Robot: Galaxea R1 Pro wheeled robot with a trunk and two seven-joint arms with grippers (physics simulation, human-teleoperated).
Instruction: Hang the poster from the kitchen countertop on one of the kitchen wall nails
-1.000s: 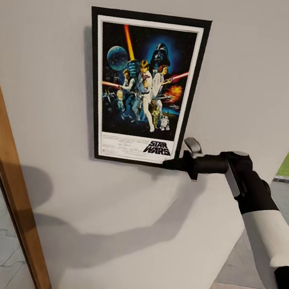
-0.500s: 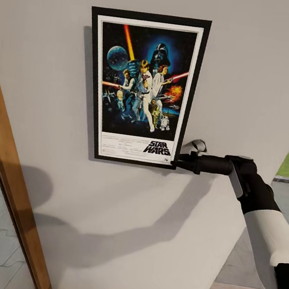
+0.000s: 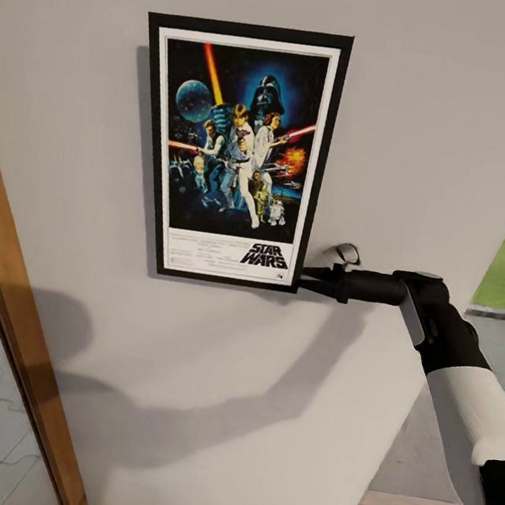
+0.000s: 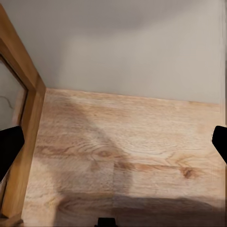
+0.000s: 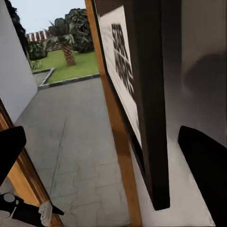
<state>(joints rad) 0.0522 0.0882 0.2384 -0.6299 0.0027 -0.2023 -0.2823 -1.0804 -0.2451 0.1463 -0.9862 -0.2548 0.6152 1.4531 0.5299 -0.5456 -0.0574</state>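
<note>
Over the last second the right claw (image 3: 306, 279) let go of the poster (image 3: 234, 150) and now sits spread wide just off its bottom corner, so the poster's hanging flat on the wall (image 3: 431, 109) by itself, job looks basically done.

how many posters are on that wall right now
1: the poster hangs flat on the off-white wall, with the right gripper at its lower right corner. Wall beyond the head view may hold others.
</note>
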